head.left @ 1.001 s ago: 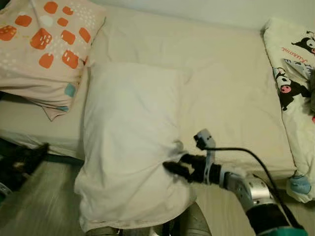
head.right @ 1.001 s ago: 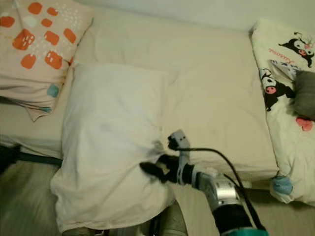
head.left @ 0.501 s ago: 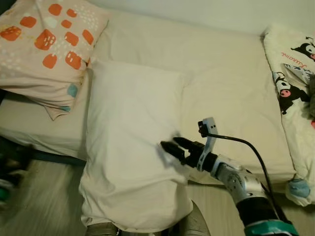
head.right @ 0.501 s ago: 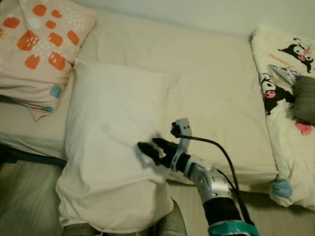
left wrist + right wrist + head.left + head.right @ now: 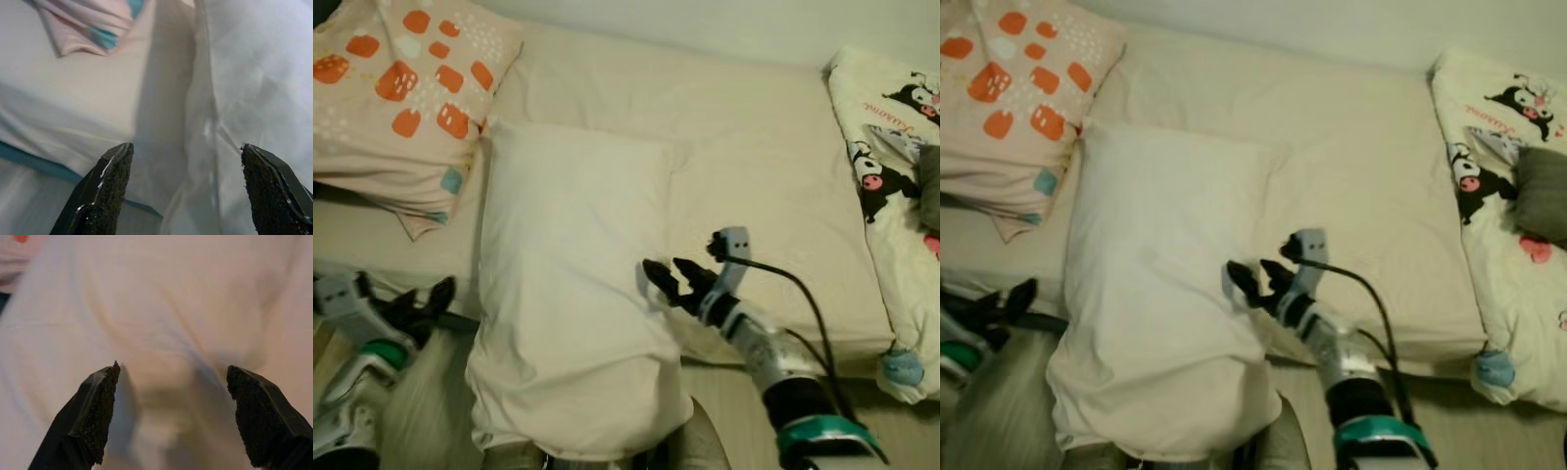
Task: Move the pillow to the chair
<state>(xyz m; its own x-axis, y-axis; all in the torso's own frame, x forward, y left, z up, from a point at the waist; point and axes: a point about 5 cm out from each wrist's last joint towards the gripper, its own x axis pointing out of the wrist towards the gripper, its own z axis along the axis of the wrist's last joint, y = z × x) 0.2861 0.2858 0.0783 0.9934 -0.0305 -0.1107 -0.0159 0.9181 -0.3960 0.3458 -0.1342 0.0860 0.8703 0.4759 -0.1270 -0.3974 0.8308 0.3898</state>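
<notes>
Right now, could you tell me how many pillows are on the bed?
2. The plain white pillow lies in the middle, overhanging the bed's near edge, between the right gripper and left gripper. The orange-patterned pillow sits at the bed's far left corner.

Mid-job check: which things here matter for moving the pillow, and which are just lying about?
Job:
white pillow
right gripper, open at its right edge
left gripper, open, near its left edge

Lying about:
orange-patterned pillow
cartoon-print blanket
bed itself
</notes>
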